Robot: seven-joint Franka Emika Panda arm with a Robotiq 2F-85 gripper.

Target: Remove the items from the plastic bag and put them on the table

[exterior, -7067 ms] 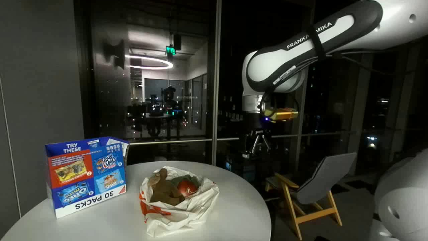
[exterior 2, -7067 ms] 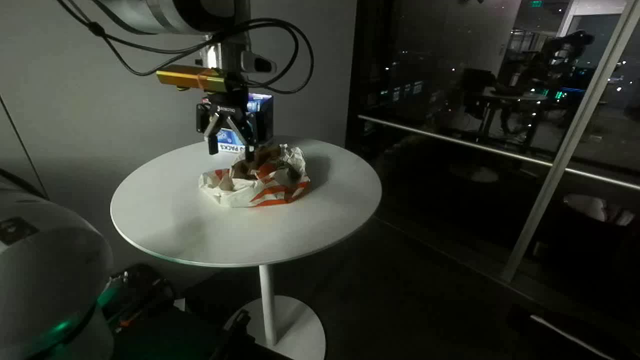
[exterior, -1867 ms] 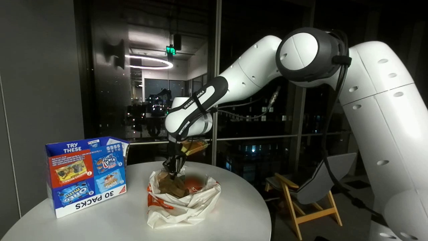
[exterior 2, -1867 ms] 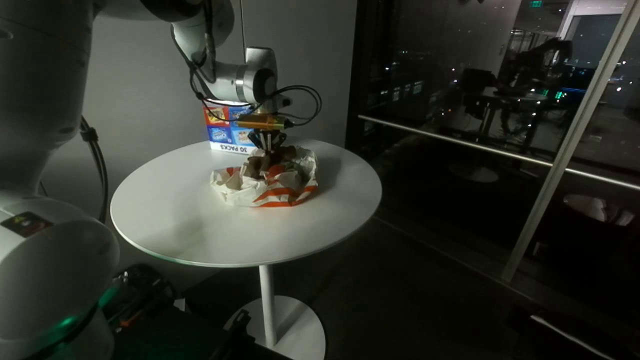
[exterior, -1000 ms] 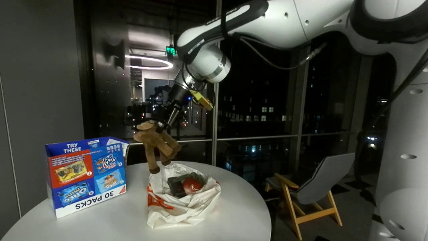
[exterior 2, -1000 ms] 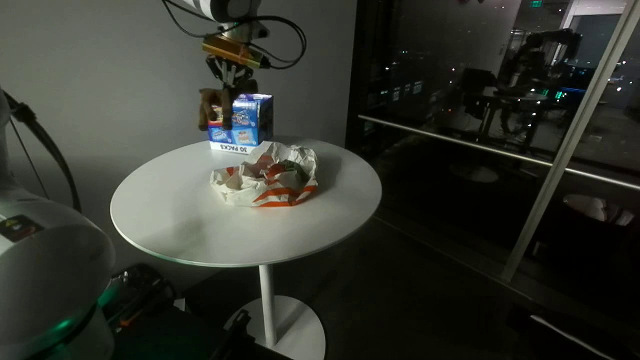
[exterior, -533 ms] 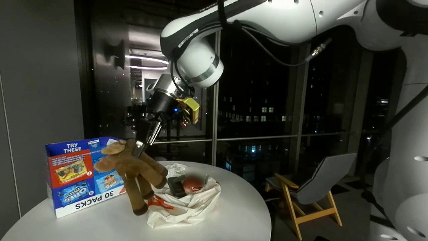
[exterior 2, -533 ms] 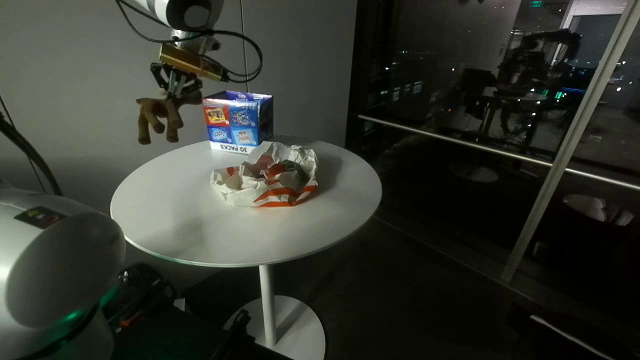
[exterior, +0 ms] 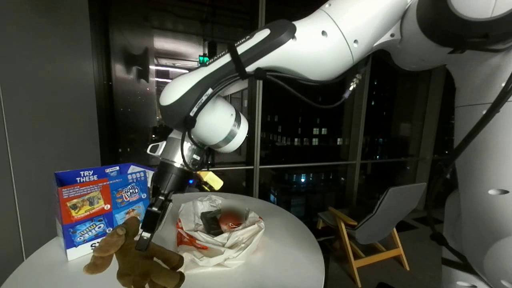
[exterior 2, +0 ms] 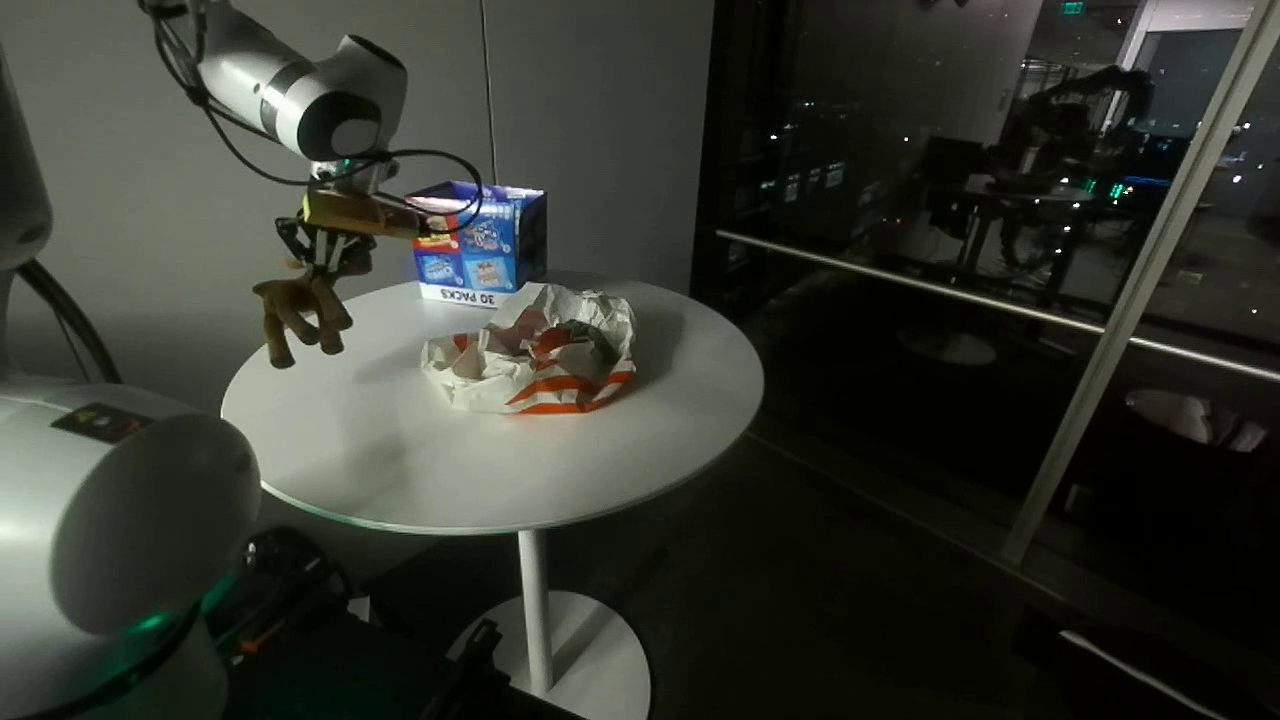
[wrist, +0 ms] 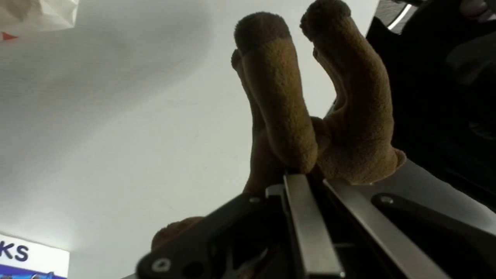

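Note:
A brown plush toy [exterior: 138, 262] with several long legs hangs from my gripper [exterior: 143, 241], whose fingers pinch it. In an exterior view the plush toy [exterior 2: 300, 300] is above the table's near-wall edge, its legs off the surface. The wrist view shows its legs past the fingertips of my gripper [wrist: 312, 179]. On the round white table [exterior: 286, 256] sits the crumpled white and orange plastic bag [exterior: 224, 256], mouth up. Inside it lie a red round item [exterior: 231, 222], partly blurred, and a dark item [exterior: 211, 224]; deeper contents are hidden.
A blue and red snack box [exterior: 100, 208] stands upright on the table, close beside the held toy; it is also seen in an exterior view as the snack box [exterior 2: 480, 250]. A grey chair [exterior: 378, 218] stands beyond the table near the windows.
The gripper, open above the bag at first, has shut on the plush toy and lifted it out. It has carried the toy away from the bag and lowered it over the table.

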